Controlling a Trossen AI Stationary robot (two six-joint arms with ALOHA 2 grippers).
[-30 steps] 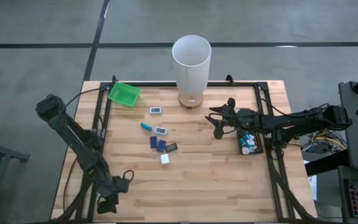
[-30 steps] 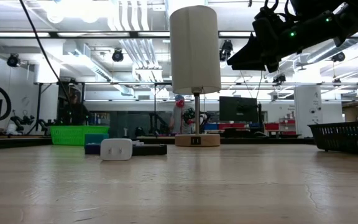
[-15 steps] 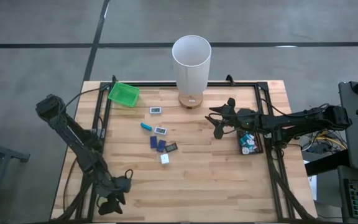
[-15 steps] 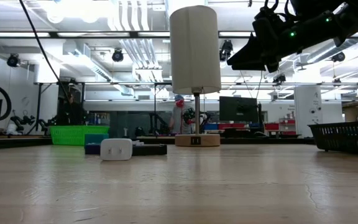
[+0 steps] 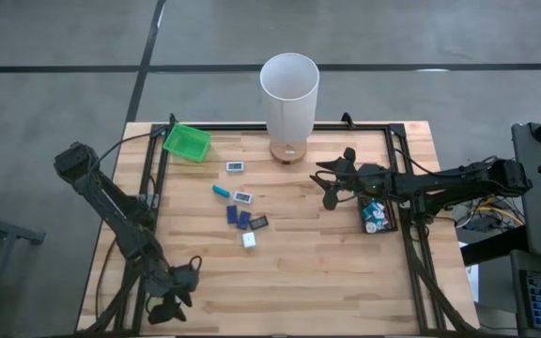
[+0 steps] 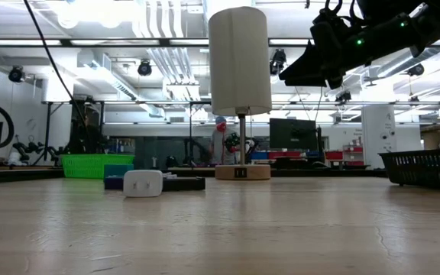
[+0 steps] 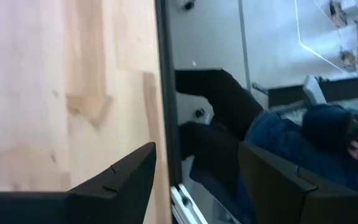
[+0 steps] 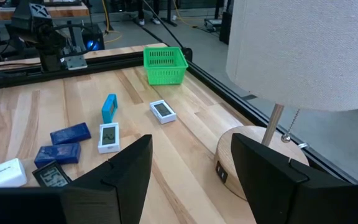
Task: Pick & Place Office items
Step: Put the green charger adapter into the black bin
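Wooden table (image 5: pixel 327 272) unchanged since a second ago, but the left arm moves slowly while the right holds still, left gripper (image 5: pixel 162 308) at seven o'clock and right gripper (image 5: pixel 332 185) at three, each half-open, empty. Office items (image 5: pixel 242 218) lie scattered at centre, the teal piece (image 5: pixel 221 191) lengthwise toward four o'clock.

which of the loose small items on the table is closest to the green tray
The white item with a grey screen, lying nearest the green tray; the teal piece and the others sit farther away from it.

The wooden table (image 5: pixel 299 263) carries a lamp (image 5: pixel 289 94), a green basket (image 5: pixel 187 142) and a black tray (image 5: pixel 377 214) just beside the right gripper (image 5: pixel 330 183); office items (image 5: pixel 242 218) lie scattered well apart from it.
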